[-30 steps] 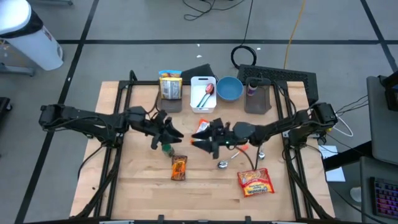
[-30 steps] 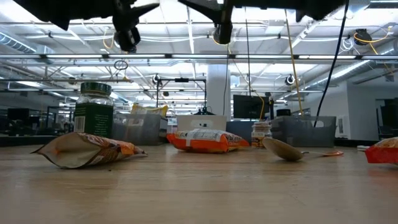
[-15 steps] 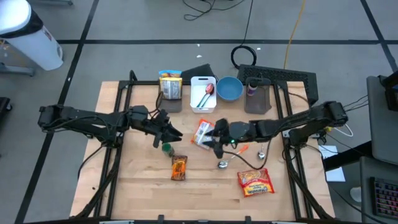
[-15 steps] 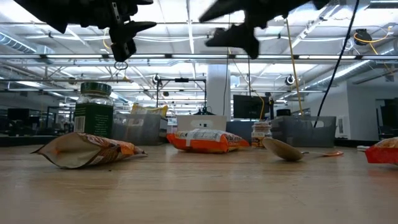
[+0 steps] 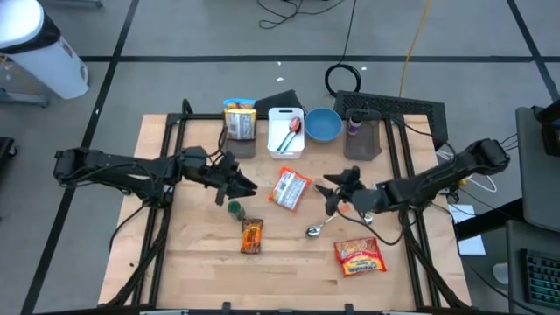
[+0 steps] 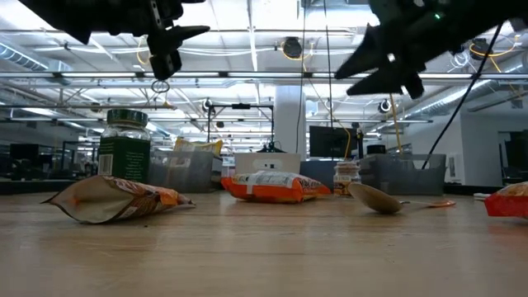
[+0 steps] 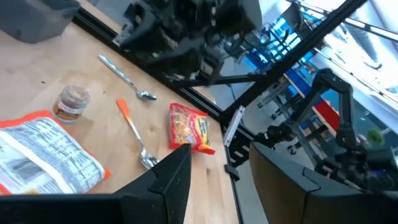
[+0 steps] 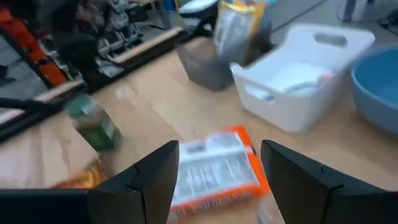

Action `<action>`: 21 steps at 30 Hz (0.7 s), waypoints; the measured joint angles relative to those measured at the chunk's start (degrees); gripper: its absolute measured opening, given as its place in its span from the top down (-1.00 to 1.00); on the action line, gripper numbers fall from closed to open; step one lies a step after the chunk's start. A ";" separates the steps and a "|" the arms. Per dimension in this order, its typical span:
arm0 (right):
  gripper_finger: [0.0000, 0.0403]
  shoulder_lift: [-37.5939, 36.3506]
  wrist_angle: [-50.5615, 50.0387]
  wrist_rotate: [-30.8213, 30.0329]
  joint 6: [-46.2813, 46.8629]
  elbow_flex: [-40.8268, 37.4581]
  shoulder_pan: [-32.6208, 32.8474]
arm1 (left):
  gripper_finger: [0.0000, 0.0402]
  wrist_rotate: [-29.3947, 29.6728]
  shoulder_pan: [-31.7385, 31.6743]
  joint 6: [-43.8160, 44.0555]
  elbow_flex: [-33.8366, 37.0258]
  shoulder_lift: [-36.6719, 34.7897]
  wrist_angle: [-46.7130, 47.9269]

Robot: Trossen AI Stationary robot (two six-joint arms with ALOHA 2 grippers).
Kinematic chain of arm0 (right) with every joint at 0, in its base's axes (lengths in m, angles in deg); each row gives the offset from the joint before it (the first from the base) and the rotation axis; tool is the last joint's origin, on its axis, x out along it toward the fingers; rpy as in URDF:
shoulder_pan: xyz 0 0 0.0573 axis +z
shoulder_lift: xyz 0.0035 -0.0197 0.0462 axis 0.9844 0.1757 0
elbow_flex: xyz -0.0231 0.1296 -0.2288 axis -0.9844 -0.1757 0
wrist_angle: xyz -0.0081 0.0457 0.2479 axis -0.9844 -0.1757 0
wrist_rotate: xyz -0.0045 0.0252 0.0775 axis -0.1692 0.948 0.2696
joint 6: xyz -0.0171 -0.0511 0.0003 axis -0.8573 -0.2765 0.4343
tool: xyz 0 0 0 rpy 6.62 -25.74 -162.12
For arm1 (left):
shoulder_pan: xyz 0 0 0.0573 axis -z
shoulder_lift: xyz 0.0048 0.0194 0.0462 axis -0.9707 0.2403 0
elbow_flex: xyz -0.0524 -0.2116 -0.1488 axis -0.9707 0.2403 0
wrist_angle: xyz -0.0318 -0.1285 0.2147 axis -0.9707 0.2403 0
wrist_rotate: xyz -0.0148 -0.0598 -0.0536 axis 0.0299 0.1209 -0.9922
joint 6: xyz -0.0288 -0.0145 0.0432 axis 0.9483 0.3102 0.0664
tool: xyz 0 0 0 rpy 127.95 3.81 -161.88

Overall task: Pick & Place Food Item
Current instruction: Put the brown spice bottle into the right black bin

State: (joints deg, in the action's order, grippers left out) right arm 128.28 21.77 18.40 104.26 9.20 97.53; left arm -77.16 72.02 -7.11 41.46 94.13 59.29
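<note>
Wooden surface (image 5: 201, 262), grey floor | 3 snack packets, 2 spoons, 1 green jar (image 5: 234, 208) | left pincer (image 5: 243, 185) parted, empty | right pincer (image 5: 332, 194) wide, empty

1. red packet (image 6: 509, 200) cut off at the low view's right edge.
2. white tub (image 8: 309, 74) and blue bowl (image 8: 375, 90) smeared by blur (right wrist view), bowl cropped at right.
3. print on the orange-edged pouch (image 5: 290, 188) too small to read.
</note>
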 joint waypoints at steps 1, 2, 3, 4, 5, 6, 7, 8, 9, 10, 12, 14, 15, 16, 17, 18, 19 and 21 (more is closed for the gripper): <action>-0.10 0.18 -0.26 -0.65 1.30 -0.81 0.57 | 0.15 0.01 -0.28 0.01 0.00 0.00 0.00; -0.10 0.73 -0.32 -1.71 2.53 -1.33 1.06 | 0.15 0.01 -0.68 0.01 0.00 0.00 -0.07; -0.10 1.27 -0.26 -2.41 3.44 -1.75 1.44 | 0.15 -0.01 -1.05 0.01 0.00 0.00 -0.13; -0.10 1.73 -0.41 -3.46 4.32 -2.20 1.86 | 0.15 -0.04 -1.33 0.09 0.00 0.00 -0.24; -0.10 2.18 -0.52 -4.18 4.91 -2.68 2.12 | 0.15 0.00 -1.70 0.26 0.00 0.00 -0.37; -0.10 2.68 -0.55 -4.71 5.47 -3.10 2.30 | 0.15 0.00 -2.14 0.45 0.00 0.00 -0.46; -0.10 3.13 -0.45 -4.68 5.98 -3.59 2.36 | 0.15 -0.01 -2.60 0.57 0.00 0.00 -0.60; -0.10 3.54 -0.46 -4.56 6.36 -4.21 2.36 | 0.15 -0.01 -2.94 0.68 0.00 0.00 -0.83; -0.10 4.05 -0.50 -4.45 7.03 -4.83 2.36 | 0.15 0.01 -3.24 0.86 0.00 0.00 -1.04; -0.10 4.53 -0.43 -4.10 7.98 -5.52 2.36 | 0.15 0.01 -3.67 1.11 0.00 0.00 -1.08; -0.10 5.11 -0.51 -2.83 10.67 -7.21 2.36 | 0.15 -0.06 -4.36 1.52 0.00 0.00 -1.18; -0.10 5.64 -0.17 -1.82 14.13 -8.58 2.09 | 0.15 -0.01 -5.04 1.79 0.00 0.00 -1.20; -0.10 5.77 -0.02 -1.41 15.76 -9.31 1.90 | 0.15 -0.01 -5.32 1.81 0.00 0.00 -1.25; -0.10 5.74 0.11 -1.35 17.23 -10.11 1.86 | 0.15 -0.02 -5.64 1.83 0.00 0.00 -1.29; -0.10 5.73 0.57 -1.42 18.18 -10.95 1.83 | 0.15 -0.02 -6.00 1.82 0.00 0.00 -1.29; -0.10 5.75 1.83 -1.44 18.41 -11.69 1.82 | 0.15 -0.01 -6.35 1.84 0.00 0.00 -1.29; -0.10 5.75 3.54 -1.40 18.21 -12.40 1.84 | 0.15 -0.02 -6.76 1.86 0.00 0.00 -1.29; -0.10 5.71 7.84 -1.29 16.90 -13.94 1.86 | 0.15 -0.02 -7.50 1.87 0.00 0.00 -1.31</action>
State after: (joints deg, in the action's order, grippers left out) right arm 133.99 29.61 17.10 121.16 -4.74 99.39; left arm -77.18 64.52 -5.23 41.46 94.13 57.98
